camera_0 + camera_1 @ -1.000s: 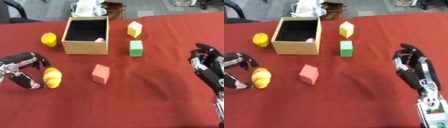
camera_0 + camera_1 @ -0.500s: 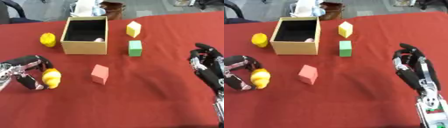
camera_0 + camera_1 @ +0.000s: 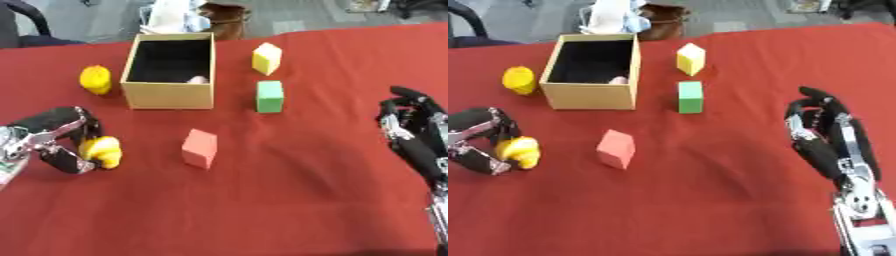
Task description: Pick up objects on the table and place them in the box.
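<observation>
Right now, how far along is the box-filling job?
Early. Done: one pale pinkish item lies inside the box. In hand: the left hand has its fingers curled round a yellow object, not yet carried over. Left on the table: yellow cylinder, yellow block, green block, pink block. The right hand holds nothing.

The left hand has its fingers curled round a yellow object low on the red bench. Beyond those fingers stand the open box and a second yellow piece; a pink block lies nearby. The right hand rests relaxed, a green block and yellow block beyond it.
</observation>
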Controlling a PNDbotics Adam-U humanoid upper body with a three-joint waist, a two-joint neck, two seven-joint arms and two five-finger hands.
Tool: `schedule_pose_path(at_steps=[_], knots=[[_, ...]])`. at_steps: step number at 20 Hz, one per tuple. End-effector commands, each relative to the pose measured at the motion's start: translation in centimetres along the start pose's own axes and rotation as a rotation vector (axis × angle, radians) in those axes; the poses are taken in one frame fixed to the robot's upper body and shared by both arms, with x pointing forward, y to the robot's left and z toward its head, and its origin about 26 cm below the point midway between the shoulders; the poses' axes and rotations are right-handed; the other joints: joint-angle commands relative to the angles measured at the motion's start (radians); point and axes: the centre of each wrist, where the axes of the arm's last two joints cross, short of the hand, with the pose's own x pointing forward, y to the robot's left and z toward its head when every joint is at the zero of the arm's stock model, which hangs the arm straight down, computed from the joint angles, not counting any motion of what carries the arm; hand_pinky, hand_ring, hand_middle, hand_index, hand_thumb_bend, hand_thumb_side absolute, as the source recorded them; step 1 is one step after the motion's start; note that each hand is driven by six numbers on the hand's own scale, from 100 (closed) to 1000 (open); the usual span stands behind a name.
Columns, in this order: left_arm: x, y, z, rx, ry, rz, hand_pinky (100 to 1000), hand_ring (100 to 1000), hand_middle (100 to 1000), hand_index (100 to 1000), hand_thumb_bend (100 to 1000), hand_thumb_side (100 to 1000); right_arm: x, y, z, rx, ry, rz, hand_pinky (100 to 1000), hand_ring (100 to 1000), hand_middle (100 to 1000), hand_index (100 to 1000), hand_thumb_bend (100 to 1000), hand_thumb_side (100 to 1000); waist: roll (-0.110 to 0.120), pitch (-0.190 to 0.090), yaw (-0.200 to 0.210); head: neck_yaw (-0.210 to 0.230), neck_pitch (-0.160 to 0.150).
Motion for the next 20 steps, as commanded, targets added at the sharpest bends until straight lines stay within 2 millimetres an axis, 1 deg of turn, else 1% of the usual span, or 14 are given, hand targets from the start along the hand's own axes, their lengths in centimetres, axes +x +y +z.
schedule_pose_path(at_steps=[1,5,7,9,11,13,15,17,20], knots=[[0.2,4.3,1.4,0.088,-0.011,-0.078,559,405,407,546,366,100,0.3,-0.4,-0.2,0.000,-0.014,0.012,610,596,640,827,100,442,0.008,-0.030,0.000,-0.003,-0.006],[1.1,8.6,2.1,0.175,-0.026,-0.135,573,412,416,559,381,100,0.2,-0.3,-0.1,0.004,-0.011,0.013,610,596,640,827,100,444,0.009,-0.033,-0.004,-0.003,-0.008],[1.5,10.6,2.1,0.227,-0.028,-0.153,580,412,417,562,384,100,0.2,-0.3,-0.1,0.006,-0.008,0.013,610,596,640,827,100,444,0.010,-0.034,-0.007,-0.004,-0.007],[1.9,12.3,1.5,0.274,-0.030,-0.162,582,423,426,571,388,100,0.1,-0.3,0.0,0.010,-0.007,0.012,609,596,640,827,100,445,0.010,-0.035,-0.010,-0.003,-0.007],[2.2,13.4,0.3,0.295,-0.028,-0.169,589,438,437,580,391,100,0.1,-0.2,-0.1,0.016,-0.008,0.010,609,596,640,827,100,446,0.011,-0.036,-0.017,0.000,-0.007],[2.3,13.6,-1.4,0.282,-0.027,-0.172,594,445,445,590,392,100,0.1,-0.1,0.0,0.021,-0.008,0.007,609,596,640,827,100,447,0.011,-0.037,-0.025,0.003,-0.008],[2.5,13.4,-3.1,0.266,-0.031,-0.174,603,456,456,600,397,100,0.2,0.0,-0.1,0.025,-0.008,0.005,609,596,640,827,100,447,0.010,-0.036,-0.033,0.006,-0.009],[2.9,12.8,-4.9,0.249,-0.038,-0.172,606,465,463,608,400,100,0.2,0.1,-0.1,0.029,-0.010,0.002,609,596,640,827,100,447,0.008,-0.035,-0.042,0.009,-0.007],[3.5,11.7,-6.9,0.230,-0.053,-0.176,620,482,480,628,410,100,0.2,0.2,-0.1,0.032,-0.011,-0.002,609,596,639,827,100,449,0.006,-0.033,-0.052,0.013,-0.006]])
